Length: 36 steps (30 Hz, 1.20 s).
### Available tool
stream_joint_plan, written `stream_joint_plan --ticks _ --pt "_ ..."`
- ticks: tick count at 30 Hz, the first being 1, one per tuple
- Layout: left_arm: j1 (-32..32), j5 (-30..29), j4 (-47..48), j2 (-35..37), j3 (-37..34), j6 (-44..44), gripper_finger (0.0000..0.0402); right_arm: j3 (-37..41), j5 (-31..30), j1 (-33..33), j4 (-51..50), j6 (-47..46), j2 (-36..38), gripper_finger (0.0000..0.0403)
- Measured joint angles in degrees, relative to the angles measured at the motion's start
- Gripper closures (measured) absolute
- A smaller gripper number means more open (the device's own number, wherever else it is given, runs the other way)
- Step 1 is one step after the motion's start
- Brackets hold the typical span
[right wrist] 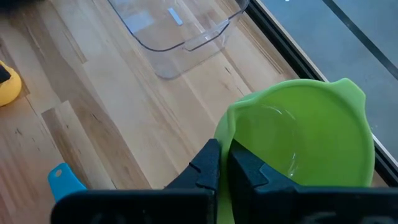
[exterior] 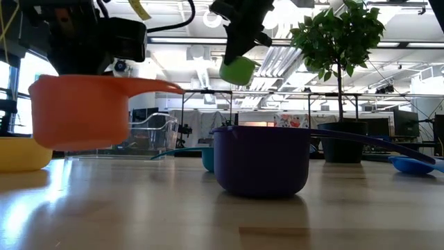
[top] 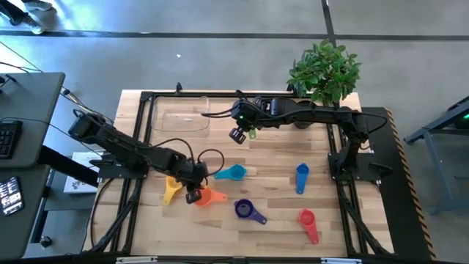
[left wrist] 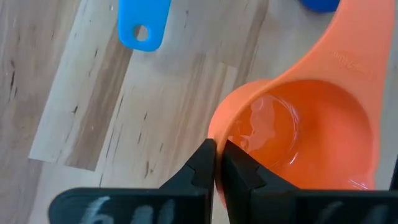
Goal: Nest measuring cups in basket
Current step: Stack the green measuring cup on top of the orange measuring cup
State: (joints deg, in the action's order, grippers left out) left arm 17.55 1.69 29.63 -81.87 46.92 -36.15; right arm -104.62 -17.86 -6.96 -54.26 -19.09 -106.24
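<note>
Left gripper (left wrist: 216, 163) clamped on orange cup (left wrist: 298, 134) rim, lifted off table (top: 278, 191). Right gripper (right wrist: 224, 163) pinching green cup (right wrist: 305, 134) rim, raised near clear basket (top: 179, 116).

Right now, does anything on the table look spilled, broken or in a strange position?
Nothing stands out. The left hand holds the orange cup by its rim and the right hand holds the green cup. The other cups lie loose on the wood, and the basket sits flat with nothing visible inside.
</note>
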Motion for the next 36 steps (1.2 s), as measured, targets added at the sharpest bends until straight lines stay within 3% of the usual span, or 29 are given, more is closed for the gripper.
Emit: stream_joint_plan --ticks 11,29,36 --pt "0.0 -0.5 0.0 -4.6 0.0 0.4 0.0394 0.0 -0.7 0.0 -0.5 -0.4 0.0 0.0399" --pt "0.0 1.1 0.1 -4.6 0.0 0.7 0.0393 0.0 -0.8 0.0 -0.4 -0.4 0.0 0.0399" --pt "0.0 2.3 0.0 -4.6 0.0 0.6 0.0352 0.0 -0.8 0.0 -0.4 -0.4 0.0 0.0399"
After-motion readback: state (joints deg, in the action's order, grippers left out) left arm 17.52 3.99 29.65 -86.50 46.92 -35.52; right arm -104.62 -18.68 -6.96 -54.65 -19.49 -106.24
